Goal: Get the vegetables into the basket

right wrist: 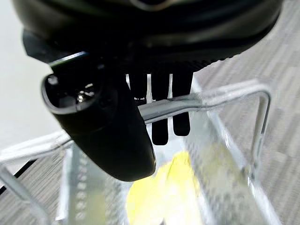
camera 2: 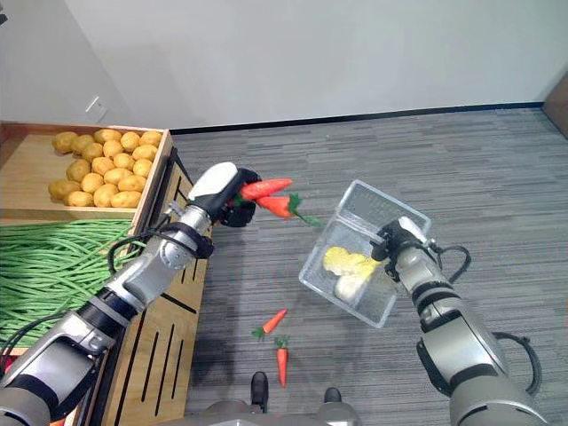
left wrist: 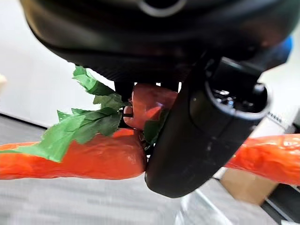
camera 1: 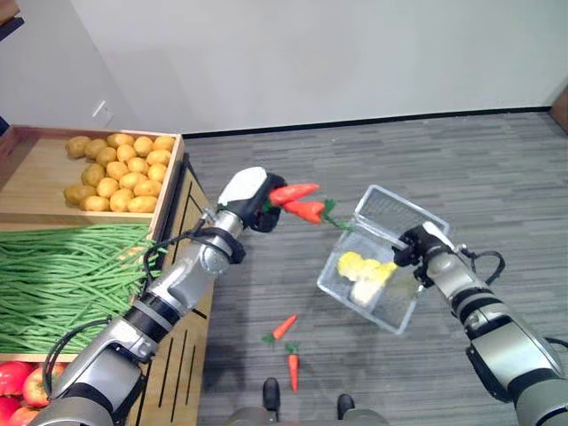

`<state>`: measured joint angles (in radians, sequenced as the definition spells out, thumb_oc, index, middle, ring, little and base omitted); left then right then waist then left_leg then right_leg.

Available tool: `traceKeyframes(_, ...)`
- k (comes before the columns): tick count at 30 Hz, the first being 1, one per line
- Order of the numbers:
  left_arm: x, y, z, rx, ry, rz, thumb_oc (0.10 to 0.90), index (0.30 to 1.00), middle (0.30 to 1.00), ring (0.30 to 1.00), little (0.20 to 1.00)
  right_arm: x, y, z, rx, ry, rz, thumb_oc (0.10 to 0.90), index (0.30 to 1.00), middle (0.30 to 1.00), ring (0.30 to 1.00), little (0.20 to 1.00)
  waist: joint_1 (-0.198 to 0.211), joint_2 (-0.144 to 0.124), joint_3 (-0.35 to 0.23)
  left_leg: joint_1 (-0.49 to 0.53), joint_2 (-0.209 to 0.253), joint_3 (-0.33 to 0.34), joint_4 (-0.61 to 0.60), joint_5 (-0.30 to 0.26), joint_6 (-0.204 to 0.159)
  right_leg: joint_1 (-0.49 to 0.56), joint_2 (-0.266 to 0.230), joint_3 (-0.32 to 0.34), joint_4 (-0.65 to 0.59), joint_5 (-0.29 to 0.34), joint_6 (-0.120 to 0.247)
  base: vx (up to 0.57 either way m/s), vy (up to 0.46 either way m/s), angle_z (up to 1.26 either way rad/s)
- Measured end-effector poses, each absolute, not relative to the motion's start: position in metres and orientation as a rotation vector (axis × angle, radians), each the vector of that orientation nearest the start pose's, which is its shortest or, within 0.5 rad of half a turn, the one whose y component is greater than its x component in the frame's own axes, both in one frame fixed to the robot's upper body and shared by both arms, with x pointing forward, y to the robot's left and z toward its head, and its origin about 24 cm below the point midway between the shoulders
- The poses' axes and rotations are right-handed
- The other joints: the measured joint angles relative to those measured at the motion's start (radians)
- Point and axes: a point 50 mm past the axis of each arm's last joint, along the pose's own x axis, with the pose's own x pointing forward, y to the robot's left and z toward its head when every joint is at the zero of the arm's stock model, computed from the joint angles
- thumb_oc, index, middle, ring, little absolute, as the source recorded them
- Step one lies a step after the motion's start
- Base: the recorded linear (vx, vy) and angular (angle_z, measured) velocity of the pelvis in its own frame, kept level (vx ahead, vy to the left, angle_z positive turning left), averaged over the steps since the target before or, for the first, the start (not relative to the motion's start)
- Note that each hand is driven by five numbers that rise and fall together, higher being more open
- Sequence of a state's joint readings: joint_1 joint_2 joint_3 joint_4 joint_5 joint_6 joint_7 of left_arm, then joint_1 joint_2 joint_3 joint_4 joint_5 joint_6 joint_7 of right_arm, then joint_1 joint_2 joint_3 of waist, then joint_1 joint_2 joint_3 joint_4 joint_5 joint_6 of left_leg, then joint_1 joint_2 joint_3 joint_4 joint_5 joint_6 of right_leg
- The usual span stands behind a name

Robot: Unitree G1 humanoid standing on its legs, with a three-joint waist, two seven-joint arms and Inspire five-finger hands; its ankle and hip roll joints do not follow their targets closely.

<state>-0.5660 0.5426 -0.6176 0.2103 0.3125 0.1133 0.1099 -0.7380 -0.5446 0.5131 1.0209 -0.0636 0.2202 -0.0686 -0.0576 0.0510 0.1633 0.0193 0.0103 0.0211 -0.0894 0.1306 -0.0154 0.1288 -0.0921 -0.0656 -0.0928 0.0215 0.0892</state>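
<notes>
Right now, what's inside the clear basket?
Yellow vegetables lie at the bottom of the clear basket, which the right hand holds. Their kind is unclear, and anything beneath them is hidden.

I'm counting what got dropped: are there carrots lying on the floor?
Yes, two carrots lie on the grey floor, below the left hand and the basket.

The left hand (camera 1: pixel 251 201) covered part of the carrots (camera 1: pixel 300 201) it clutched, but two could be seen. Through the clear basket (camera 2: pixel 362 257) the yellow pieces (camera 2: pixel 349 264) were a blur, their kind unreadable. The apples (camera 1: pixel 19 386) and green beans (camera 1: pixel 62 275) ran off the picture's edge, count unknown
</notes>
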Motion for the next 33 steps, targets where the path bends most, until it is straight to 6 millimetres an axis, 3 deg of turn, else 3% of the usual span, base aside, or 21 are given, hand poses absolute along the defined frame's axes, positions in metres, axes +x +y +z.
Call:
traceKeyframes(4, 0.329, 0.106, 0.088, 1.027, -0.191, -0.369, 0.400, 0.300, 0.300, 0.300, 0.300, 0.364, -0.240, 0.050, -0.915, 0.475, -0.036, 0.400, 0.300, 0.300, 0.300, 0.300, -0.012, 0.001, -0.001, -0.001, 0.005, 0.007, 0.000, 0.000, 0.000, -0.005, 0.004, 0.007, 0.001, 0.001, -0.001, 0.00, -0.013, -0.06)
traceKeyframes(12, 0.331, 0.078, 0.056, 1.031, -0.079, -0.455, 0.400, 0.300, 0.300, 0.300, 0.300, 0.371, -0.189, 0.046, -0.889, 0.406, 0.066, 0.400, 0.300, 0.300, 0.300, 0.300, -0.038, 0.003, 0.000, -0.001, 0.008, 0.021, 0.000, -0.001, -0.002, -0.013, 0.005, 0.023, 0.002, 0.002, -0.002, 0.00, -0.006, -0.06)
traceKeyframes(16, 0.327, 0.072, 0.038, 1.047, -0.016, -0.485, 0.400, 0.300, 0.300, 0.300, 0.300, 0.372, -0.179, 0.049, -0.895, 0.380, 0.088, 0.400, 0.300, 0.300, 0.300, 0.300, -0.052, 0.004, 0.000, -0.002, 0.011, 0.029, 0.000, -0.002, -0.003, -0.022, 0.007, 0.038, 0.002, 0.004, -0.004, 0.01, -0.008, -0.11)
traceKeyframes(20, 0.320, 0.070, 0.005, 1.107, 0.116, -0.512, 0.400, 0.300, 0.300, 0.300, 0.300, 0.374, -0.156, 0.059, -0.883, 0.290, 0.127, 0.400, 0.300, 0.300, 0.300, 0.300, -0.070, 0.004, 0.000, 0.001, 0.015, 0.049, 0.000, -0.003, -0.005, -0.027, 0.009, 0.058, 0.005, 0.008, -0.004, 0.01, -0.006, -0.14)
traceKeyframes(24, 0.312, 0.066, -0.014, 1.130, 0.189, -0.530, 0.400, 0.300, 0.300, 0.300, 0.300, 0.375, -0.144, 0.067, -0.883, 0.232, 0.150, 0.400, 0.300, 0.300, 0.300, 0.300, -0.079, 0.004, 0.000, 0.004, 0.021, 0.057, 0.000, -0.003, -0.005, -0.028, 0.014, 0.067, 0.005, 0.009, -0.005, 0.01, -0.012, -0.07)
traceKeyframes(33, 0.308, 0.070, -0.026, 1.223, 0.227, -0.533, 0.400, 0.300, 0.300, 0.300, 0.300, 0.369, -0.120, 0.071, -0.880, 0.153, 0.220, 0.400, 0.300, 0.300, 0.300, 0.300, -0.105, 0.004, 0.001, 0.005, 0.040, 0.081, 0.000, -0.009, -0.012, -0.042, 0.031, 0.095, 0.003, 0.018, -0.014, 0.00, -0.011, -0.10)
